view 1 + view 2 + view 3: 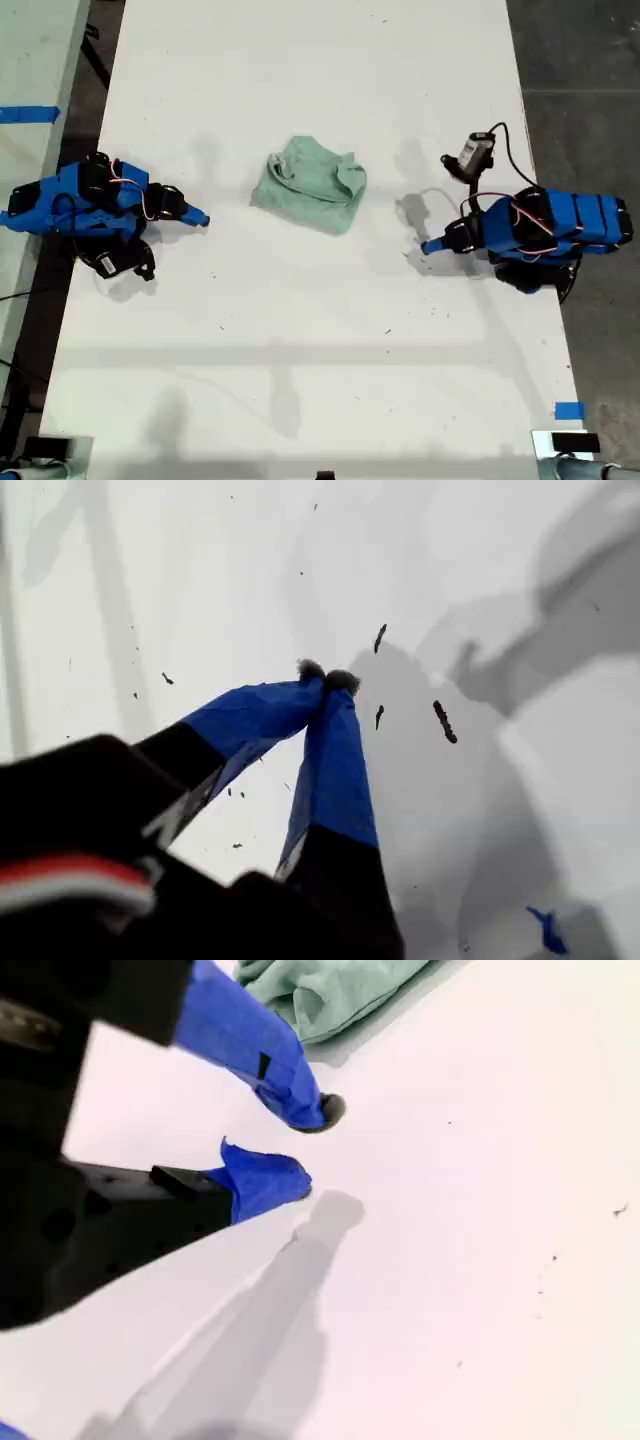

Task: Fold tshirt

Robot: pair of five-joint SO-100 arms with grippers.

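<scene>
The pale mint-green tshirt (310, 185) lies bunched in a small heap at the middle of the white table (300, 330), touched by neither arm. One blue arm (95, 205) rests at the exterior view's left and another blue arm (540, 230) at its right, both pointing inward at the cloth. Which of them is first I cannot tell. My first gripper (325, 678) is shut with its tips touching and nothing between them, over bare table. My second gripper (310, 1145) stands slightly open and empty, a short way from the tshirt (330, 990).
A small grey camera on a black cable (472, 155) is mounted on the arm at the exterior view's right. Blue tape (568, 410) marks the table near that view's lower right corner. Dark floor (580, 60) borders the table there.
</scene>
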